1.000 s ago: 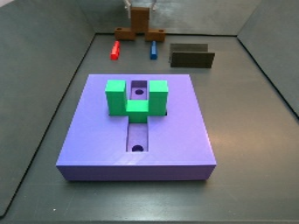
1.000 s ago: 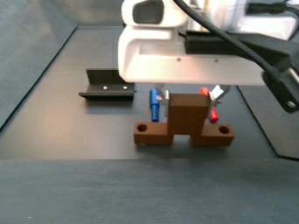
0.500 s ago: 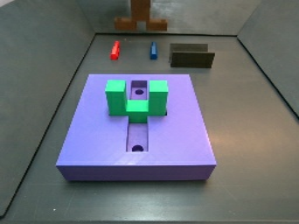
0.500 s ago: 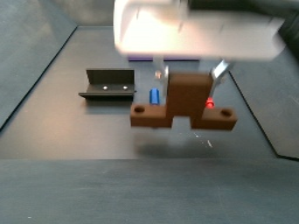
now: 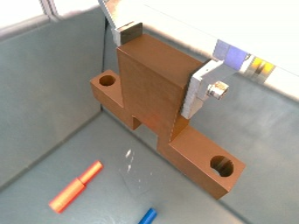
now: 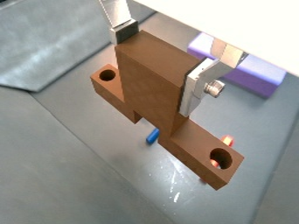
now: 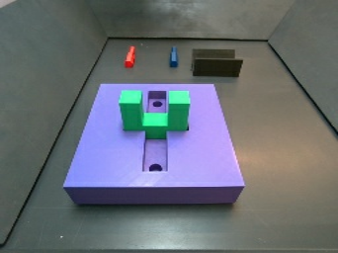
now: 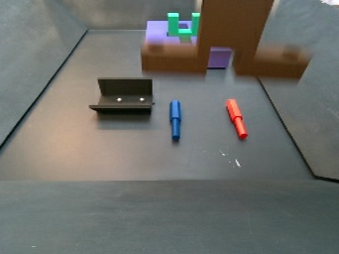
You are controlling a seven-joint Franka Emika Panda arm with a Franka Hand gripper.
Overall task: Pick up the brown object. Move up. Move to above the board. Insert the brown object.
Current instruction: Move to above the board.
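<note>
In both wrist views the hand (image 5: 160, 63) pinches the brown object (image 5: 158, 101) by its raised middle, lifted above the floor; the board (image 7: 156, 140) sits at the upper right edge of the second wrist view.

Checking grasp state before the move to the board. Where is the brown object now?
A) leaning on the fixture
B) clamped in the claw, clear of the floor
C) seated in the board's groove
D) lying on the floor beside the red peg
B: in both wrist views the claw has its silver fingers pressed on the upright block of the brown object, which hangs above the floor with the red peg and blue peg lying below.
</note>
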